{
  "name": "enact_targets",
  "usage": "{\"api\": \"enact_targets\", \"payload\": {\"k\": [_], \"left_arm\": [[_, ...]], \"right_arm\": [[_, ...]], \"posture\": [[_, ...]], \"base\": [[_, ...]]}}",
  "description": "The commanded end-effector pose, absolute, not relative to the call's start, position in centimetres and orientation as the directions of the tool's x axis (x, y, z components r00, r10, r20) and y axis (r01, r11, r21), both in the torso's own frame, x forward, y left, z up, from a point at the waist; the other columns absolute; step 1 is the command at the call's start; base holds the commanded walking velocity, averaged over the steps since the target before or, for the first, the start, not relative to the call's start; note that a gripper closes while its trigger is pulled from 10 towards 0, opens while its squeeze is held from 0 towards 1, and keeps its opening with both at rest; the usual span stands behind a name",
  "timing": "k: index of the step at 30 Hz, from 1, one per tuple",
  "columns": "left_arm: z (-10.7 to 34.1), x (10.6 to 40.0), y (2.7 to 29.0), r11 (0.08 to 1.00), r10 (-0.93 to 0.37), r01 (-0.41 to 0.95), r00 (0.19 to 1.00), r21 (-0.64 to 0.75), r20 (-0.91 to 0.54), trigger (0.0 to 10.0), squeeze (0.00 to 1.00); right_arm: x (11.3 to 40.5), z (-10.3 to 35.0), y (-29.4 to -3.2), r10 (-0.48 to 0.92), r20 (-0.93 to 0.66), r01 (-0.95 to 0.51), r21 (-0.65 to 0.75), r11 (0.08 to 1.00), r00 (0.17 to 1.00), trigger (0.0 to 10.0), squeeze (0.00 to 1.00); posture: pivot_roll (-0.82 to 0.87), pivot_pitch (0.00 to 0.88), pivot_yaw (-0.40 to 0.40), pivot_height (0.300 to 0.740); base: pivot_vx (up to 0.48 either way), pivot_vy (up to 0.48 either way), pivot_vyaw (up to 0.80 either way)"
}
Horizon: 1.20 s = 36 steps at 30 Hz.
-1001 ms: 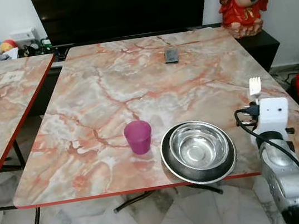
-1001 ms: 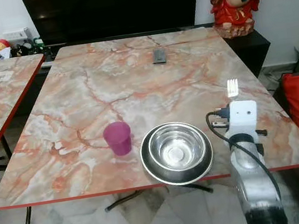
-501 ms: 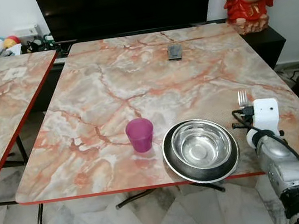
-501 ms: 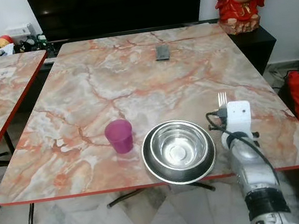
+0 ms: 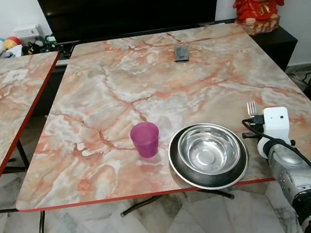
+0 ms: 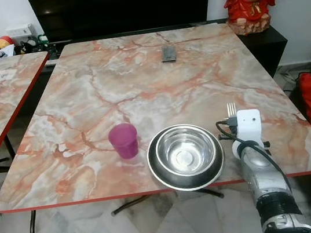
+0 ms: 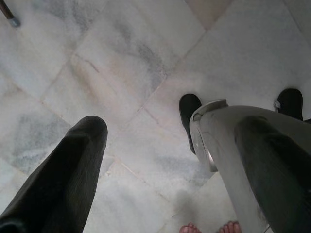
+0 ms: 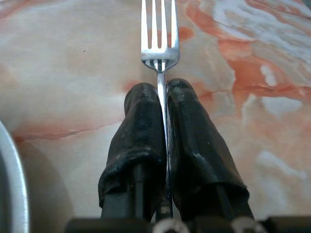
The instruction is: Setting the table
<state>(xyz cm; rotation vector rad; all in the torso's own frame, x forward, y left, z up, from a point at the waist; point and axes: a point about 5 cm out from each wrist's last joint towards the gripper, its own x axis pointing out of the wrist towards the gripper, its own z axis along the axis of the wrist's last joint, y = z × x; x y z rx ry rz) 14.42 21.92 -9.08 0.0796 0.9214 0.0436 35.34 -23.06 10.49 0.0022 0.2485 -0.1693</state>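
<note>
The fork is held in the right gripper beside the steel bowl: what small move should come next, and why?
Probably lower the fork onto the table and then open. The right gripper is shut on its handle, tines pointing away, just to the right of the steel bowl, which sits on a plate near the purple cup. That spot suits a place setting.
</note>
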Motion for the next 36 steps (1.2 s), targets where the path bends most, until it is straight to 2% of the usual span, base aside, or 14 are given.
{"api": "enact_targets", "payload": {"k": [1, 34, 36], "left_arm": [[-9.5, 13.3, 22.2, 0.996, 0.074, 0.001, 0.567, 0.09, -0.82, 10.0, 0.0], [-9.6, 13.1, 22.3, 0.995, 0.075, 0.011, 0.557, 0.097, -0.827, 10.0, 0.0], [-9.6, 13.0, 22.3, 0.995, 0.076, 0.01, 0.556, 0.098, -0.828, 10.0, 0.0]], "right_arm": [[35.5, 10.5, -22.8, -0.159, -0.243, 0.162, -0.01, 0.987, 0.957, 10.0, 0.0], [35.7, 9.3, -22.0, -0.158, -0.262, 0.165, 0.006, 0.986, 0.952, 10.0, 0.0], [35.7, 9.3, -22.0, -0.159, -0.261, 0.166, 0.007, 0.986, 0.952, 10.0, 0.05]], "posture": [[-0.01, 0.124, 0.018, 0.74], [0.0, 0.127, 0.024, 0.74], [0.01, 0.127, 0.024, 0.74]], "base": [[0.0, 0.0, 0.0], [0.0, 0.0, 0.0], [0.0, 0.0, 0.0]]}}
